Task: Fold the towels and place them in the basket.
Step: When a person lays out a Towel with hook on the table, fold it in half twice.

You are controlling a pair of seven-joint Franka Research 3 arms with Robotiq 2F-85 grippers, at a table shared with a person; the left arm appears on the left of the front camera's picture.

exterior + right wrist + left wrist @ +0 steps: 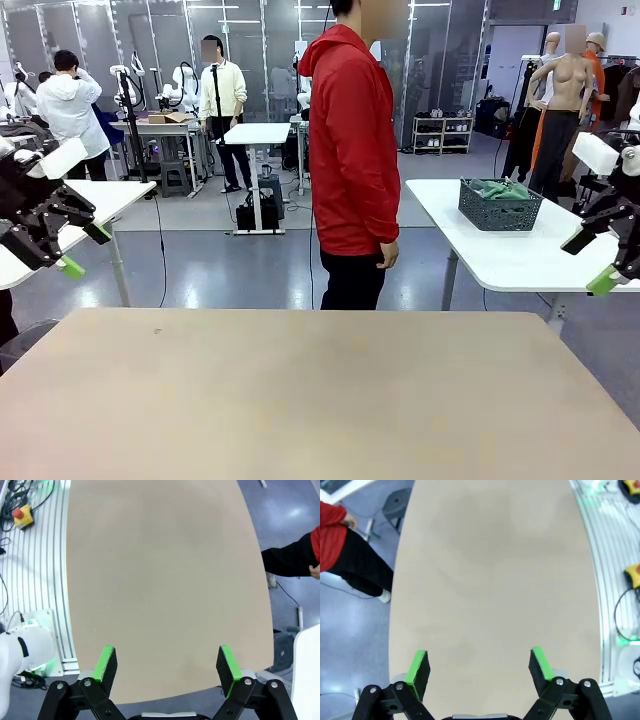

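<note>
Glossy grey floor [220,270], white side tables [480,255], glazed partitions [150,50] beyond.

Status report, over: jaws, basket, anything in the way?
Left gripper jaws open, empty; right gripper likewise, both raised beside the tan table. Basket on white table beyond, right. Person stands at far edge, off the tabletop.

Left gripper [479,655] hangs above the tan table [495,555], jaws spread wide, nothing between the green pads [417,666]. Bare tabletop ahead. Person [355,565] at the upper left edge: red jacket, black trousers, standing on the grey-blue floor just beside the table. Slotted aluminium rail [606,555] runs along the right side, with a yellow button box [634,573] and cables.
</note>
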